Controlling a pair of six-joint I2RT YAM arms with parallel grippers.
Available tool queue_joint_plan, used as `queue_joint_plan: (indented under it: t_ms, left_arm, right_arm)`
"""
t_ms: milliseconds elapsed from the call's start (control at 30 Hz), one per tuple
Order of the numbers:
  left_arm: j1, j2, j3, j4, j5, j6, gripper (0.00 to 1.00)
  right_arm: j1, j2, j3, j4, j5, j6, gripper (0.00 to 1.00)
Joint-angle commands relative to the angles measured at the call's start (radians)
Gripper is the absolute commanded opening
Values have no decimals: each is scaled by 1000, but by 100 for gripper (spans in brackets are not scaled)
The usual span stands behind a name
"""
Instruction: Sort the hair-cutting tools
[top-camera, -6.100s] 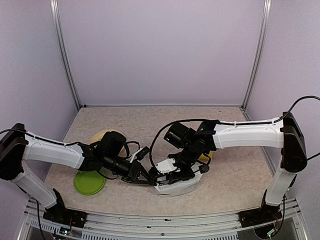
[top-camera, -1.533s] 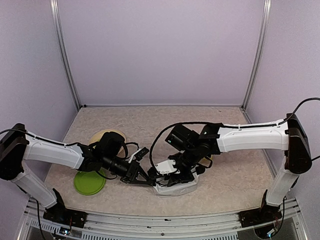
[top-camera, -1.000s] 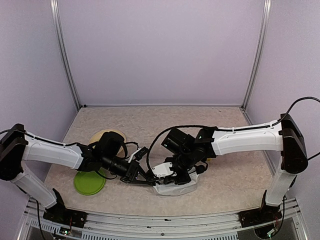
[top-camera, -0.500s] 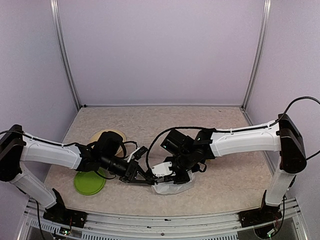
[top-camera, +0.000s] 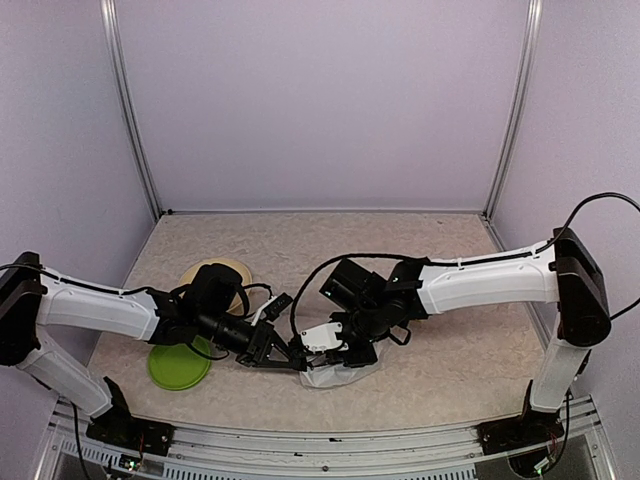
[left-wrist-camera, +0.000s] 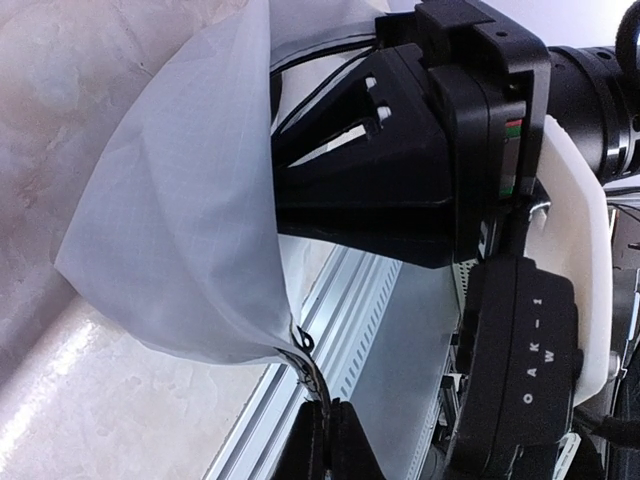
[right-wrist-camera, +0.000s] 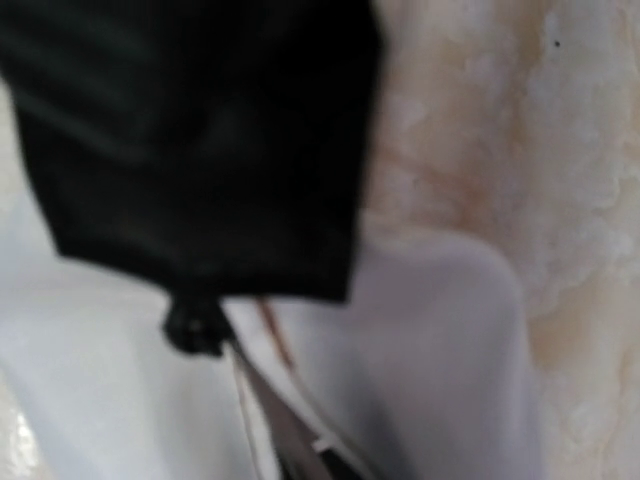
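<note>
— What's in the white pouch (top-camera: 336, 377)?
— The top view hides it, because the right gripper (top-camera: 338, 352) is sunk in its mouth. That arm's blurred wrist view shows a slim steel blade (right-wrist-camera: 295, 435), perhaps scissors, below a black finger (right-wrist-camera: 200, 150) over the white fabric. I cannot tell its grip.
— And the left gripper (top-camera: 292, 362)?
— It is pinched tight on the zip edge (left-wrist-camera: 300, 345). The green plate (top-camera: 178, 365) and pale bowl (top-camera: 222, 270) sit farther left.

Overhead rear view, wrist close-ups, shared pouch (top-camera: 338, 376)
</note>
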Motion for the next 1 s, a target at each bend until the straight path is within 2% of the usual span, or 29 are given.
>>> queue_joint_plan:
  t_ms: [0,233,367,667,967]
  left_arm:
    - [6,-10,0,20,12,1,3]
    - [6,11,23,19,21,7,3]
    - [8,8,30,2,19,17,3]
    - [14,-23,18,-14,36,22,0]
    - [47,-50,19,-119,26,69,0]
  right_arm:
    - [9,3,4,6,-31,-9,16]
    - [18,69,64,2,-35,6,16]
    - [18,77,68,4,4,13,0]
    - [5,1,-12,0,76,16,0]
    - [-51,-66,-53,10,36,28,0]
